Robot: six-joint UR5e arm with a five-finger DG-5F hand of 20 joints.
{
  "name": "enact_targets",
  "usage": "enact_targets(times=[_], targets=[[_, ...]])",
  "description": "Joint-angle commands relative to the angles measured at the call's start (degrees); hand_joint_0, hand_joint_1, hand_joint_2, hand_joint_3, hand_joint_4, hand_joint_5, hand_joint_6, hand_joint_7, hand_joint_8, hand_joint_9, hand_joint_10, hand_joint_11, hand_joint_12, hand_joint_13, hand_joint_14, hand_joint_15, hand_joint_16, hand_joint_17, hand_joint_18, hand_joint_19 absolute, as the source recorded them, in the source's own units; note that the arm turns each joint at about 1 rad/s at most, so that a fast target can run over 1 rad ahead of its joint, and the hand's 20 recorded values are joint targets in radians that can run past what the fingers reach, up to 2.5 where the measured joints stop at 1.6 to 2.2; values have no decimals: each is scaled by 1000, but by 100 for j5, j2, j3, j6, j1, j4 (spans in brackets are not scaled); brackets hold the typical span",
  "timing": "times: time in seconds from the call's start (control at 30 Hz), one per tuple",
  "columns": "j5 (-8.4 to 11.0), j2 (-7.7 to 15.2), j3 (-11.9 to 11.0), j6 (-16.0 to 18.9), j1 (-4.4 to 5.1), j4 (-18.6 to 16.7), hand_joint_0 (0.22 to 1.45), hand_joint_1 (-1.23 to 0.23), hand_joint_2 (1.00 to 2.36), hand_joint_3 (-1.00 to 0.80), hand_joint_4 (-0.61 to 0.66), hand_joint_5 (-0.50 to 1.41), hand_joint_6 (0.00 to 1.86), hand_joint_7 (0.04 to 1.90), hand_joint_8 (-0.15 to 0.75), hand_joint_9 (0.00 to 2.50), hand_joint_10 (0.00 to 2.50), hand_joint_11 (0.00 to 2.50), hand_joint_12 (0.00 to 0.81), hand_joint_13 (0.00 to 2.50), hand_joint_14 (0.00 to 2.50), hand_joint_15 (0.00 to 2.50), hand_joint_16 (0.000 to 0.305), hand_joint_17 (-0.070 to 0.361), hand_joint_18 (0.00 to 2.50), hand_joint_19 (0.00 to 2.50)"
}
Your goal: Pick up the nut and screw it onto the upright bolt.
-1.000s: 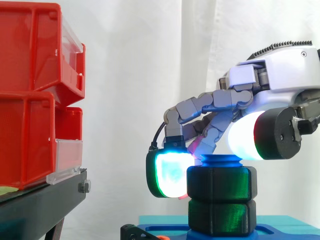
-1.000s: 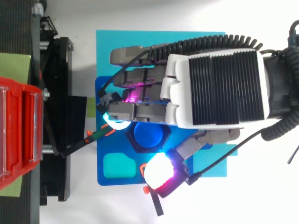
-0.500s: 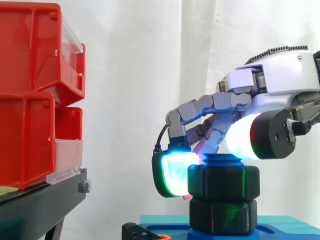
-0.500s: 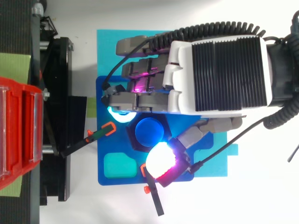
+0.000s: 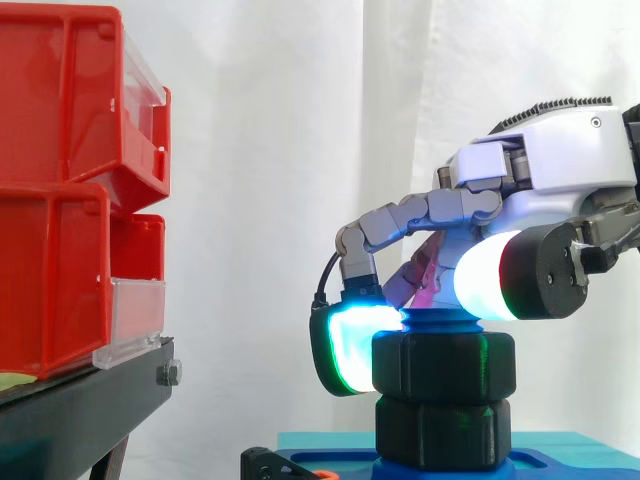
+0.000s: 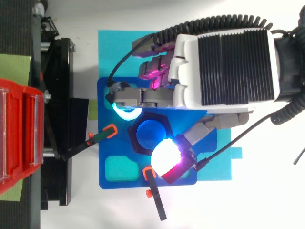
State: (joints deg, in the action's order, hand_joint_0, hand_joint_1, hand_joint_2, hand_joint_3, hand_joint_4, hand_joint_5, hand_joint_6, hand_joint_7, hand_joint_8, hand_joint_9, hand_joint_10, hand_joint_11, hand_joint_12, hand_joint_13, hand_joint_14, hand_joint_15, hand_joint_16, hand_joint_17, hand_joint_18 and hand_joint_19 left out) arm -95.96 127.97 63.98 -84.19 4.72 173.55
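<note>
Red bins [image 5: 70, 180] fill the left edge of the side view, stacked on a black stand [image 5: 95, 400]. In the top view two black clamps with orange tips [image 6: 100, 137] reach in from the stand side and from the lower edge onto a blue base [image 6: 107, 157]. The base lies on a cyan mat [image 6: 114, 47] on the white tabletop [image 6: 262, 205].

Right of centre in the side view, the bolt [image 5: 440, 320] stands upright on the base. Its long axis is vertical and its blue tip points to the top of the frame. From above it shows end-on as a blue disc [image 6: 151, 135]. The black hex nut [image 5: 443, 365] sits level around the bolt, just below the tip, its hole on the same vertical axis. A second black hex piece [image 5: 443, 435] sits directly beneath it.

The hand [image 5: 560, 170] comes in from the right, above the bolt. Its fingers [image 5: 400, 215] curl down. One glowing cyan-white pad [image 5: 352, 345] presses the nut's left side, and the white thumb pad [image 5: 490, 285] hangs just above the nut's upper right edge. The nut is not pinched between them.
</note>
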Motion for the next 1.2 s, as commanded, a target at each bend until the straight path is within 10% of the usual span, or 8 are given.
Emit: enact_targets(times=[0.0,0.3,0.63,1.17], targets=[[-2,0,0,-1,-7,-23,491,-255,1000,-500,88,43,619,1372,252,1245,0,0,158,1036,0,0,19,43,712,132],[-2,0,0,8,-42,-6,492,-258,1000,-500,76,19,516,1644,250,1124,0,0,173,958,0,0,22,49,684,121],[-99,0,-9,8,-50,-32,486,-275,1000,-500,191,-85,503,989,236,991,0,0,196,816,0,0,22,50,508,48],[-99,0,-9,8,-68,-6,475,-266,1000,-500,160,-109,502,712,209,866,0,0,209,703,0,0,23,52,368,0]])
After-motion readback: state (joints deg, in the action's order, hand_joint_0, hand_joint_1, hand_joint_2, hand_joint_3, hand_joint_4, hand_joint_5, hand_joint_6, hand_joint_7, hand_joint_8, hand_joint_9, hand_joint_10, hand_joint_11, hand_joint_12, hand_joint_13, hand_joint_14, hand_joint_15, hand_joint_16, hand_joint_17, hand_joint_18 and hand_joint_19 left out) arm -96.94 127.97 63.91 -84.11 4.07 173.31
